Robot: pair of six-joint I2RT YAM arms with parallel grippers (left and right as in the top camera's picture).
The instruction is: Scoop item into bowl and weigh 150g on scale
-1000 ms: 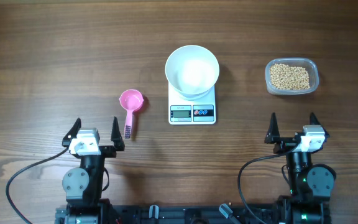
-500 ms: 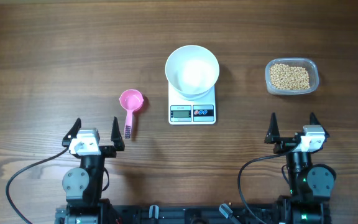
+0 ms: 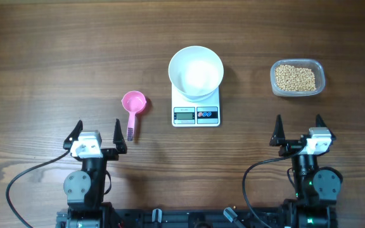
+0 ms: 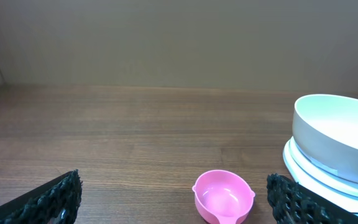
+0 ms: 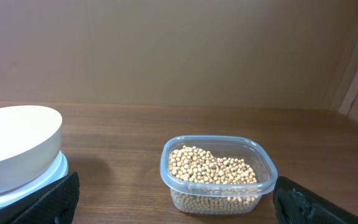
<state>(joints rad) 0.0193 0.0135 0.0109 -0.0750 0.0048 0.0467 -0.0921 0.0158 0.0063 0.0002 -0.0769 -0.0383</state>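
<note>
Wooden table (image 3: pixel 43 50): one bowl (image 3: pixel 196 71), one scale (image 3: pixel 196 115)

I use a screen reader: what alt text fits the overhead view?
White bowl on a scale at centre, pink scoop to its left, tub of beans to its right. Left gripper and right gripper stand open, empty, at the bottom.

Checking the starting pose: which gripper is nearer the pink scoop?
Left. The left gripper sits just beside the handle end of the pink scoop; the right gripper is far off, on the other side of the scale.
</note>
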